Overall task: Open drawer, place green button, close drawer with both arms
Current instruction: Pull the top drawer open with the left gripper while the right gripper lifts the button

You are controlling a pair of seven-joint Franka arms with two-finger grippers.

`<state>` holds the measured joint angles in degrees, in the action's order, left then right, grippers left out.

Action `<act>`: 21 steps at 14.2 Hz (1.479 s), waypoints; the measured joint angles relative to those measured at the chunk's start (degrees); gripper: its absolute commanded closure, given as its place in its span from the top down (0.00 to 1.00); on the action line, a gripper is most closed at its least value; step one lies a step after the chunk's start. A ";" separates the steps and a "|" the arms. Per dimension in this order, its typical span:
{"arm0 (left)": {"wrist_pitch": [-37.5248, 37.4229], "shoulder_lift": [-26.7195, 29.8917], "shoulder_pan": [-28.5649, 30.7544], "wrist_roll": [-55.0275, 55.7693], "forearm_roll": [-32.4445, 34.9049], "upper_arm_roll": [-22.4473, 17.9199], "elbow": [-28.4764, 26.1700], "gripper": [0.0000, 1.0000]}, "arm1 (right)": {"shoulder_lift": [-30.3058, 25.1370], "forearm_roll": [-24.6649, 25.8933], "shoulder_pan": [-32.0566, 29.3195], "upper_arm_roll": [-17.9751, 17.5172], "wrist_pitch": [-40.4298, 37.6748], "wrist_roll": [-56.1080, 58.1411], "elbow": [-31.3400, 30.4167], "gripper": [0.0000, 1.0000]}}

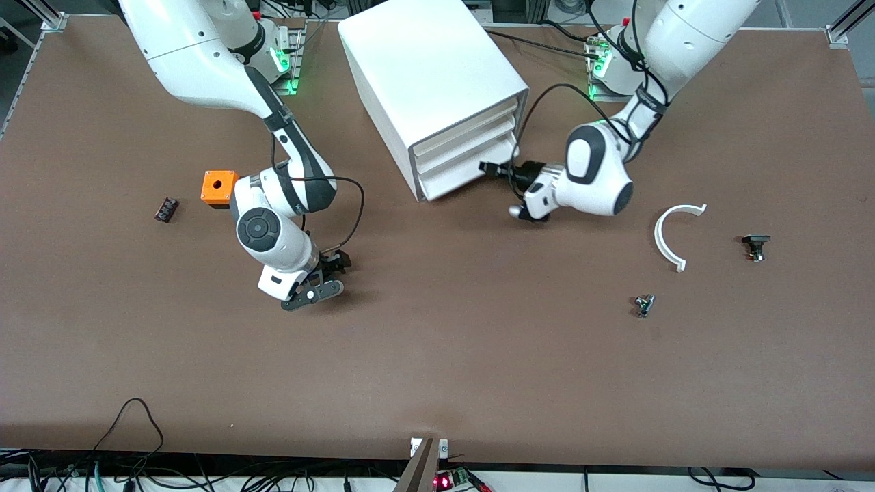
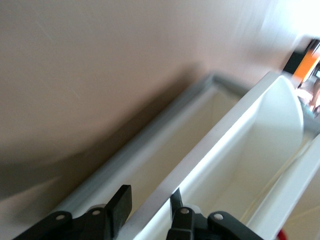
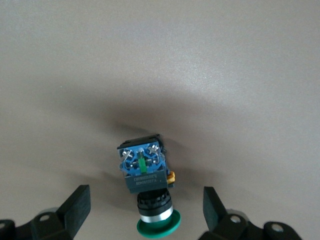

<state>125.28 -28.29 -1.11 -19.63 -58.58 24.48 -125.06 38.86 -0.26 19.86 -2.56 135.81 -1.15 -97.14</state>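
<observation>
A brown table [image 1: 437, 355] holds a white cabinet [image 1: 427, 75] near the robots' bases. Toward the right arm's end, the right gripper [image 1: 327, 273] hangs low over the table, fingers [image 3: 77, 205] spread wide either side of the button [image 3: 149, 192]. The button lies on its side on the table, its long axis running from the blue-grey base block to the green cap. The left gripper [image 1: 493, 169] meets the lowest drawer [image 1: 465, 171], its narrowly parted fingers [image 2: 120, 202] straddling the drawer's front lip.

Probably a robotics lab: two arms [image 1: 273, 205] bolted at a brown test table [image 1: 437, 383], loose cables [image 1: 137, 424] along its edge.
</observation>
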 measured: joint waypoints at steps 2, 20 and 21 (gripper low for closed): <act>0.69 0.18 2.34 -1.49 0.01 -1.68 1.86 0.26 | 0.69 -0.04 0.00 -0.02 0.00 0.00 0.35 0.96; -14.81 27.84 13.06 2.37 41.12 -13.53 17.70 1.00 | 2.66 -0.06 0.16 -0.52 0.13 2.04 3.55 0.28; -19.37 28.90 13.06 4.21 45.32 -13.88 20.28 1.00 | 2.42 -0.06 0.20 -0.97 0.11 3.20 4.38 0.28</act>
<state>105.91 0.61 11.95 -15.42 -13.25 10.60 -104.78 41.27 -0.32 20.06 -3.54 135.91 2.05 -92.76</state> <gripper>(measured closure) 0.000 0.568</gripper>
